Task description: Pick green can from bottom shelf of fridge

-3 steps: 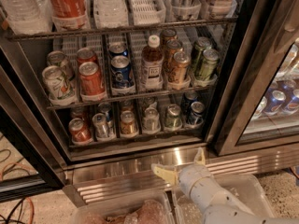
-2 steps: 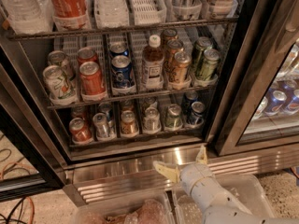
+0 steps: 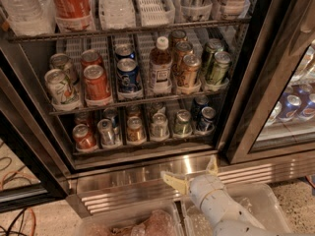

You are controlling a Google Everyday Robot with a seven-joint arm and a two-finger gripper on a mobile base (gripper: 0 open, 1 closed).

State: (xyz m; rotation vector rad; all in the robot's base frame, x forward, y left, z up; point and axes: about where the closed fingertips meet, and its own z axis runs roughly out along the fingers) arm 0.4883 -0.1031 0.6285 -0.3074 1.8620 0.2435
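The green can [image 3: 182,122] stands upright on the bottom shelf [image 3: 147,149] of the fridge [image 3: 242,87], in the front row, second from the right end; a dark blue can [image 3: 206,119] is just beside it on the right and a silver can [image 3: 159,125] on its left; its lid shows, but the markings on its body are too blurred to read, and its foot is hidden by the lane tray and the shelf's front lip; the cans in the row behind it are mostly covered, only their tops showing in shadow. The gripper [image 3: 193,174] is low in the picture, in front of the ribbed steel base [image 3: 118,191] and below the shelf, well apart from the can; its two pale fingers [image 3: 173,182] are spread wide with nothing between them, one pointing left, the other up; the white arm behind it is cut off by the lower edge. Under the arm lie clear plastic bins [image 3: 256,200]; their pinkish contents are too blurred to make out. On the rack above stands a brown bottle [image 3: 160,65] among shorter cans; the top rack is cut off by the upper edge.
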